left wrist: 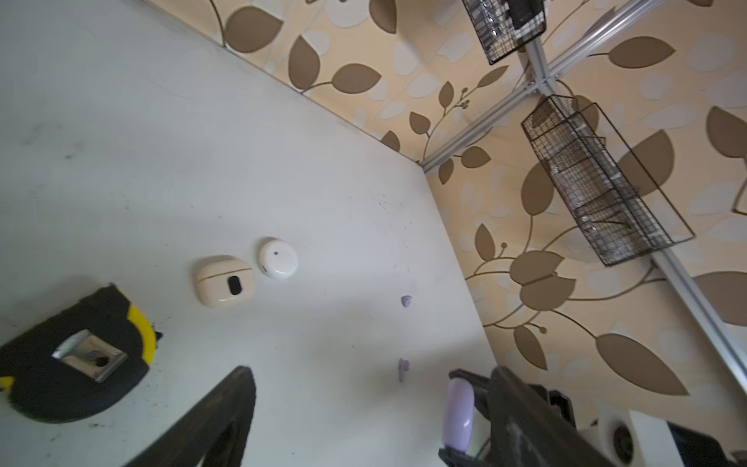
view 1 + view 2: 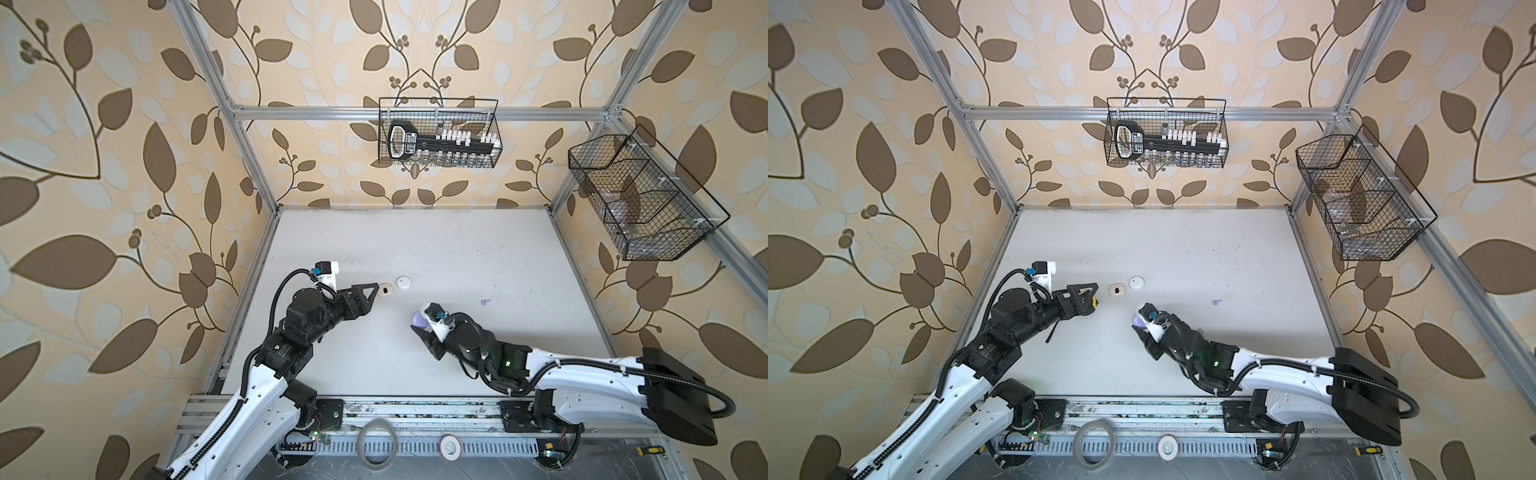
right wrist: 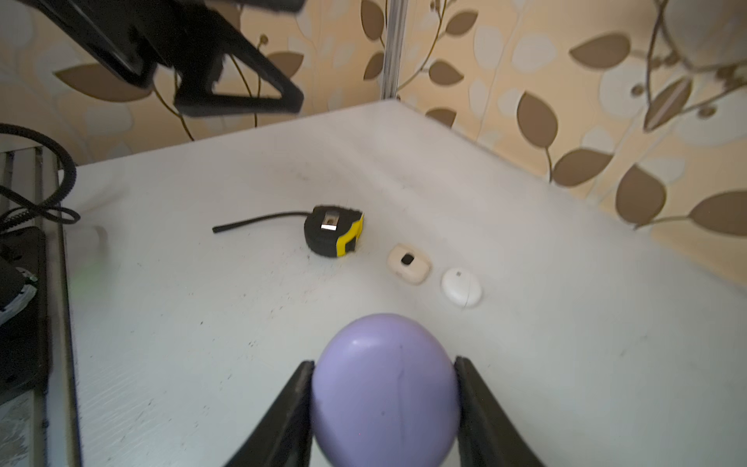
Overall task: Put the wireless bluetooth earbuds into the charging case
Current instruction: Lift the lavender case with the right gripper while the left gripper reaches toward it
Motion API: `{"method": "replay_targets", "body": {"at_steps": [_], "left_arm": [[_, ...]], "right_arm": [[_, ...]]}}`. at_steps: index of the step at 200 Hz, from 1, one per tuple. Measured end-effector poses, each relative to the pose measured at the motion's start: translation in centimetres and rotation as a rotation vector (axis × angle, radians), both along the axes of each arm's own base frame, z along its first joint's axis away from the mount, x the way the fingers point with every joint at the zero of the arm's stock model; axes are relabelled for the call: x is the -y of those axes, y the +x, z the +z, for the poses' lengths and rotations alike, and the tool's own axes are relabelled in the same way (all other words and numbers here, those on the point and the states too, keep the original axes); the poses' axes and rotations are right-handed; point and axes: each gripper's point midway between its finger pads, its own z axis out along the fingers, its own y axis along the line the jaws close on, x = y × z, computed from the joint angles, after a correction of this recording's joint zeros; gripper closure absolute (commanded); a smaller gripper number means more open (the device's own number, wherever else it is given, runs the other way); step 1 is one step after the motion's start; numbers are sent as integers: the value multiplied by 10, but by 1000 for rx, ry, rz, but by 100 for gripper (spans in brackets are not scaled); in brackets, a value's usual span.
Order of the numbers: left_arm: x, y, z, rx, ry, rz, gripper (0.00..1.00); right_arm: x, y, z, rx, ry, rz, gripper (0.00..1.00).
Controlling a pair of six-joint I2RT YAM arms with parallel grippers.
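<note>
The right hand (image 3: 383, 362) is clamped on both sides of the lavender charging case (image 3: 384, 404). The left hand (image 2: 371, 298) is spread wide and empty, near the tape measure (image 1: 77, 356). Two lavender earbuds (image 1: 406, 301) lie loose on the table (image 1: 283, 141), outside any case. The cream case (image 1: 225, 281) and the white round case (image 1: 279, 258) sit side by side, lids down.

Right end effector (image 2: 417, 326) holds the lavender case (image 2: 418, 319) — 2 lavender earbuds lie nearby.
</note>
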Motion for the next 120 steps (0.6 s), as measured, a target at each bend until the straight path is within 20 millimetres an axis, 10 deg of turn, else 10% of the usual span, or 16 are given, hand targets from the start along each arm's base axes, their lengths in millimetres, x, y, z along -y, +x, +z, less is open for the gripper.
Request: {"method": "replay_targets", "body": {"at_steps": [57,120], "left_arm": [[30,-22,65,133,-77,-231,12],[70,-38,78,201,-24,-458,20]], "right_arm": [[13,9,100,372,8,101,77],[-5,-17,107,497,-103,239,76]]}}
